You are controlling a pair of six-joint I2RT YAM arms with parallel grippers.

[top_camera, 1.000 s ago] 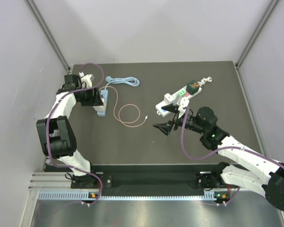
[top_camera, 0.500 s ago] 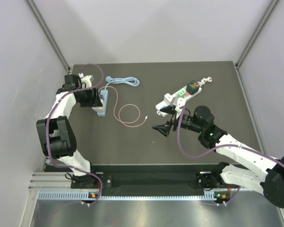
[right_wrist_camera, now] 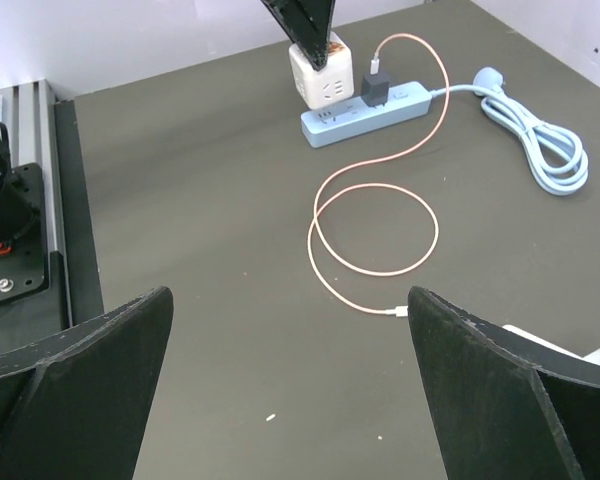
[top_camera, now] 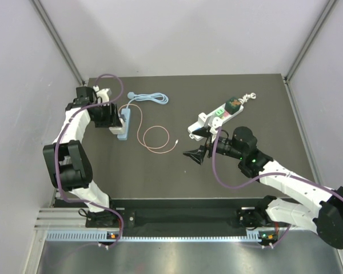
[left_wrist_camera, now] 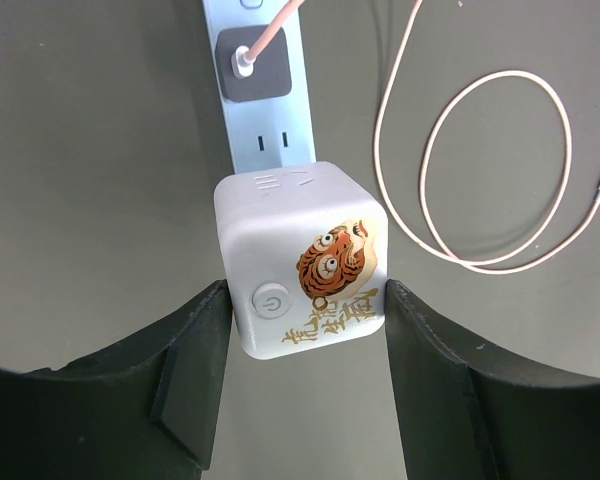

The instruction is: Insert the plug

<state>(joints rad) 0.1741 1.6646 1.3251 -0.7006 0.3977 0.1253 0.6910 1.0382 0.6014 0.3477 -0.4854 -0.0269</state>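
Left gripper, pointed down, around cube plug

Dark matte table. Thin pink cable lies left of centre in a loose single loop, its small free connector flat on the surface. The other end enters a black charger block. Right of centre, well apart: long white gadget lying diagonally, green patch, dark far end, white plastic tab.

Place: robot lab cell | Seen: white walls boxing a dark desk, aluminium rail, left arm and right arm
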